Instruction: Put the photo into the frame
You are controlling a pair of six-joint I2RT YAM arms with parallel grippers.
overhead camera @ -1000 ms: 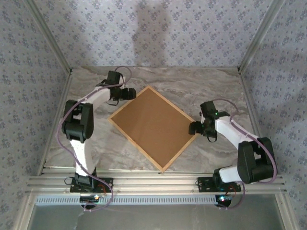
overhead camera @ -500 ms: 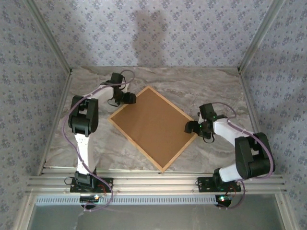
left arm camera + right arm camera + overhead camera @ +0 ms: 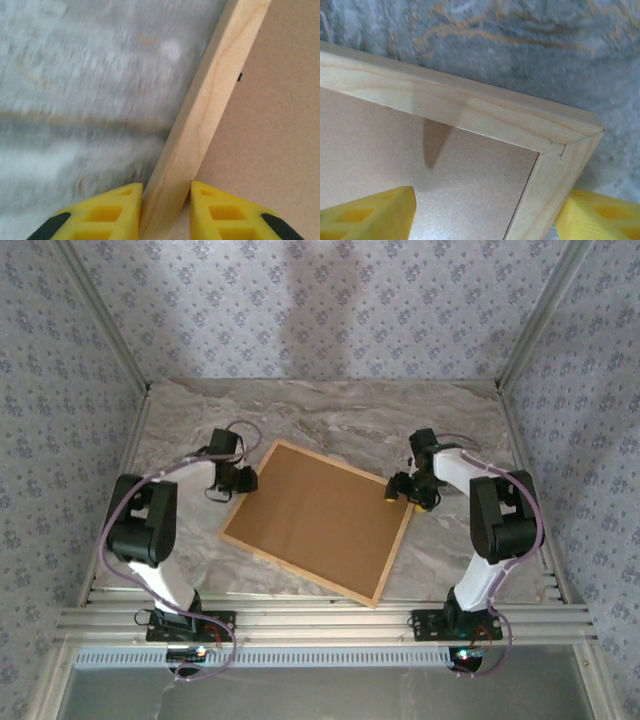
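Observation:
The frame (image 3: 300, 570) lies face down on the marble table, its brown backing board (image 3: 315, 515) up. My left gripper (image 3: 243, 480) is at its left edge. In the left wrist view the gripper (image 3: 166, 210) is shut on the pale wood rail (image 3: 210, 95), one yellow finger on each side. My right gripper (image 3: 400, 490) is at the frame's far right corner. In the right wrist view it (image 3: 485, 215) stands open astride the side rail (image 3: 555, 195). One finger (image 3: 370, 212) hovers over the board, the other (image 3: 600, 215) is outside the rail. The photo is hidden.
The marble tabletop (image 3: 330, 415) has bare room behind and to the right of the frame. Metal rails (image 3: 320, 625) run along the near edge, and patterned walls close in the other sides.
The frame has turned counterclockwise on the table, from a diamond to a lesser tilt. My left gripper moved nearer and leftward with its edge; my right gripper moved farther back to the right corner.

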